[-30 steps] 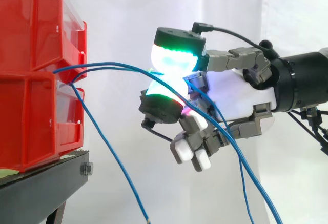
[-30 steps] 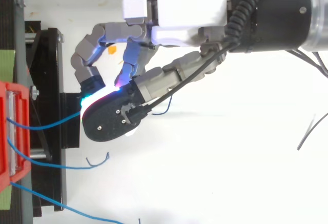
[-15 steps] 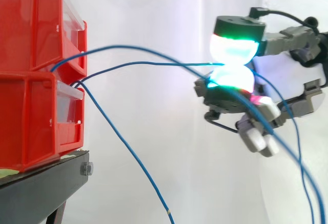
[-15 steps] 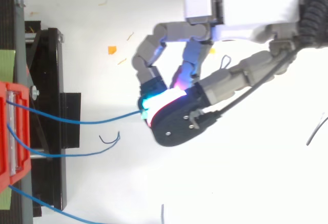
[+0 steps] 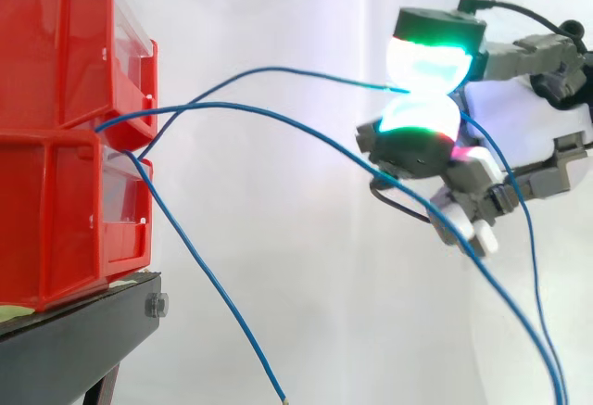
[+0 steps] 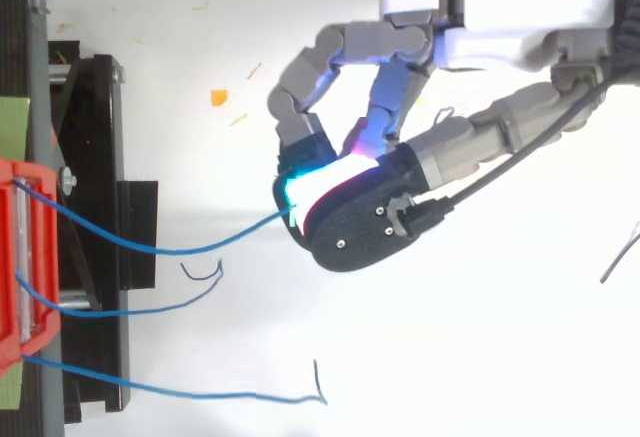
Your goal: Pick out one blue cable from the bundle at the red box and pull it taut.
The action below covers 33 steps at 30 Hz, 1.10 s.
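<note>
Well apart from the red box (image 5: 56, 210), one blue cable (image 5: 278, 71) is held pinched between the fingers (image 5: 428, 60) of the hand (image 5: 505, 113), arched and slack; a pull outward is judged needed next.

The red bins (image 5: 56, 127) are moulded of smooth, glossy plastic, and clear plastic strips (image 5: 125, 187) are fitted at their fronts. The black stand (image 5: 83, 335) is made of matt painted metal, with a bare metal bolt (image 5: 156, 306) set in its edge. The white curtain (image 5: 278, 238) is of soft, matt cloth. The blue cable (image 5: 278, 69) is sheathed in smooth plastic with a faint sheen. The hand (image 5: 505, 113) is built of matt grey links, a smooth white shell and matt black caps. Its fingertips (image 5: 428, 62) are of milky, translucent material.
</note>
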Available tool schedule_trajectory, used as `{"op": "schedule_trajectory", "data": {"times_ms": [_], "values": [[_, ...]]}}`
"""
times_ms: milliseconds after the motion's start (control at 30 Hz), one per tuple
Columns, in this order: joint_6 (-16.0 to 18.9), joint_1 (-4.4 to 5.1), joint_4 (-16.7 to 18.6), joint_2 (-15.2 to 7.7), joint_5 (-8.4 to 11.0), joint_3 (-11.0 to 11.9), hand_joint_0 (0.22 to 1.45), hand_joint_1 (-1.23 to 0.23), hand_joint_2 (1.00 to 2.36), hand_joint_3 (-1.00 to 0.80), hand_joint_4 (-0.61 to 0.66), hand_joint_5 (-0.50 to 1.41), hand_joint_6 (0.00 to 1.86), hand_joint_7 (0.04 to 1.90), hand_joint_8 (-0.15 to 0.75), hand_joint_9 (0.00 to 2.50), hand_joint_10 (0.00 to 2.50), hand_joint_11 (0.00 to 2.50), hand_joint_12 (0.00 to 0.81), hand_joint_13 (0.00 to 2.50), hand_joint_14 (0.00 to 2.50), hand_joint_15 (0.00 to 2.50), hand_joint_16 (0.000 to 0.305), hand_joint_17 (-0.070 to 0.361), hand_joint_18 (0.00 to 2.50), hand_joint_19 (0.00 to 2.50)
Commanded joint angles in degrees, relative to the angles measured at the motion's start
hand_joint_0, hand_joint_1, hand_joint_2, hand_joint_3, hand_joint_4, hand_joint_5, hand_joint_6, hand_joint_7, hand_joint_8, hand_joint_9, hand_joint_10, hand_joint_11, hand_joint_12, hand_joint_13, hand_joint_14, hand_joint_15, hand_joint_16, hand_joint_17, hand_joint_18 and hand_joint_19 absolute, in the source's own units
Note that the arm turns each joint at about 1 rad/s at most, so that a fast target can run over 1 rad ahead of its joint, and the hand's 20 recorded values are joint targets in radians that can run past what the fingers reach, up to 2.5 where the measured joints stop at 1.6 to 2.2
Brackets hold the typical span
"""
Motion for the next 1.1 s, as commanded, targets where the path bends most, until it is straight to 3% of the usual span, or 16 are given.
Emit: {"op": "schedule_trajectory", "data": {"times_ms": [0, 133, 200, 267, 333, 500, 600, 1067], "values": [[-0.27, 0.00, 2.49, -0.02, 0.14, -0.02, 0.60, -0.78, 1.03, -0.03, 0.05, -0.13, 0.91, 1.22, 0.293, 1.19, 0.02, 0.50, 0.376, 0.94, 0.02, 0.42, 0.048, 0.108, 0.84, 0.64], [-0.45, 0.00, 4.16, 0.07, 0.06, -0.46, 0.60, -0.78, 1.03, -0.03, 0.05, -0.13, 0.91, 1.22, 0.291, 1.19, 0.02, 0.51, 0.376, 0.94, 0.02, 0.42, 0.048, 0.108, 0.85, 0.64], [-0.45, 0.00, 6.71, 0.07, -0.03, -3.01, 0.60, -0.78, 1.03, -0.03, 0.05, -0.13, 0.91, 1.23, 0.292, 1.19, 0.02, 0.51, 0.373, 0.93, 0.02, 0.42, 0.048, 0.108, 0.85, 0.64], [-0.45, 0.09, 8.11, 0.07, -0.03, -3.98, 0.60, -0.78, 1.03, -0.02, 0.05, -0.13, 0.91, 1.23, 0.290, 1.19, 0.02, 0.52, 0.376, 0.94, 0.02, 0.42, 0.048, 0.108, 0.85, 0.64], [-0.45, 0.09, 12.33, -0.02, -0.03, -6.17, 0.60, -0.78, 1.03, -0.03, 0.05, -0.13, 0.91, 1.22, 0.289, 1.19, 0.02, 0.52, 0.377, 0.94, 0.02, 0.42, 0.048, 0.108, 0.85, 0.64], [-0.45, 0.09, 18.13, 0.07, 0.14, -8.20, 0.61, -0.78, 1.03, -0.03, 0.05, -0.13, 0.92, 1.22, 0.290, 1.19, 0.02, 0.52, 0.374, 0.94, 0.02, 0.42, 0.048, 0.109, 0.85, 0.64], [-0.45, 0.27, 19.27, -0.02, 0.14, -9.43, 0.60, -0.78, 1.03, -0.03, 0.05, -0.13, 0.91, 1.22, 0.291, 1.19, 0.02, 0.51, 0.374, 0.94, 0.02, 0.42, 0.048, 0.108, 0.85, 0.64], [-0.54, 0.44, 19.45, -0.02, 0.14, -9.43, 0.61, -0.78, 1.03, -0.02, 0.05, -0.13, 0.91, 1.23, 0.287, 1.18, 0.02, 0.51, 0.373, 0.93, 0.02, 0.42, 0.048, 0.108, 0.85, 0.64]]}}
